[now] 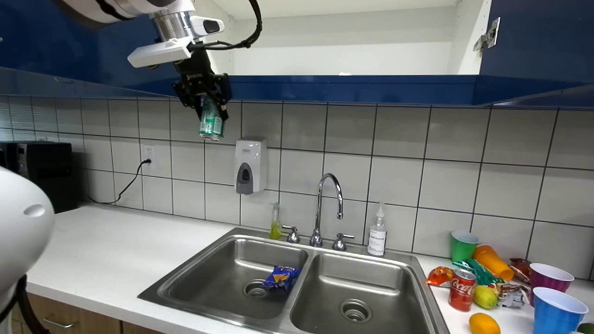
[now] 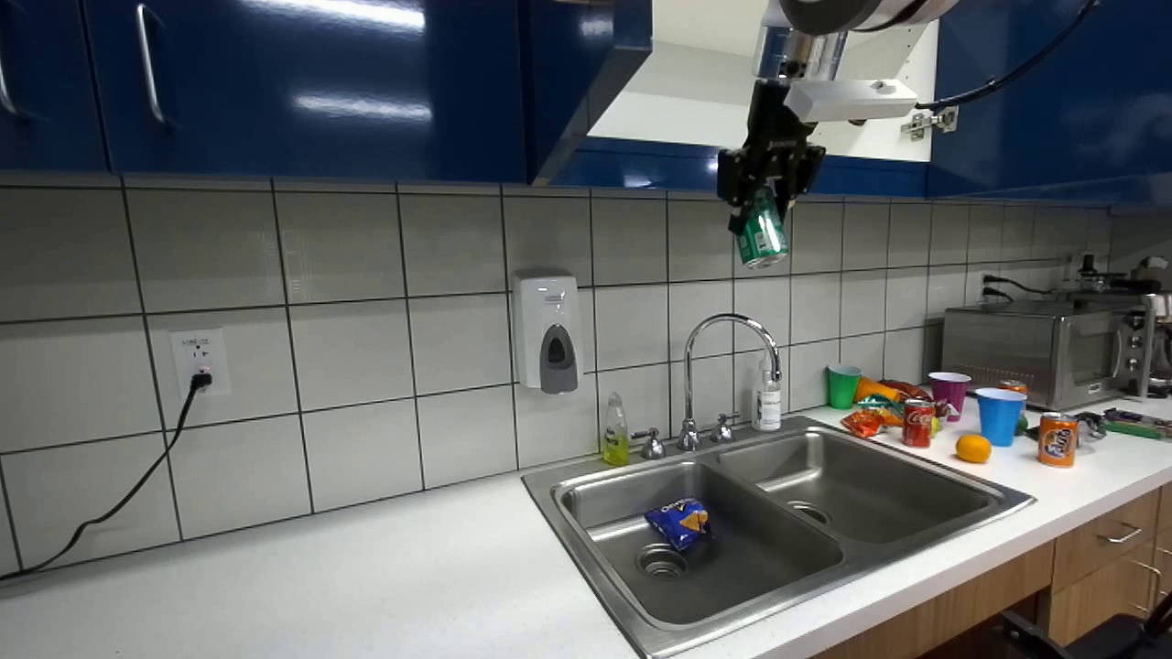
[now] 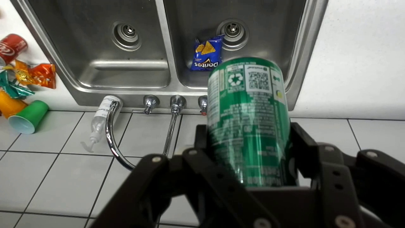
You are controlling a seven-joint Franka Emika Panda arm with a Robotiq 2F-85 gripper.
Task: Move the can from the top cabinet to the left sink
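Pale tiles [image 1: 401,132] back the white desk [image 1: 102,250]. High above desk level, the gripper [image 1: 212,110], spread only as wide as the green can [image 3: 248,123], presses both its sides, holding it in mid-air outside the top cabinet [image 1: 343,55]. Smooth metal could slide free if the squeeze weakens, and from this height the drop would likely end in a hard bounce. Seen in an exterior view, the cabinet lies at two o'clock from the gripper; lifting that way might scrape its lower edge. At four o'clock stands the tap [image 1: 319,208], which a wide descent could knock. Toward six o'clock, well below, the left sink [image 1: 209,273] contains a chip bag [image 1: 282,277]; set on that lump, the can would probably tip. The arm [image 1: 137,8] extends from eleven o'clock, the gripper aimed down toward five, leaning off vertical.
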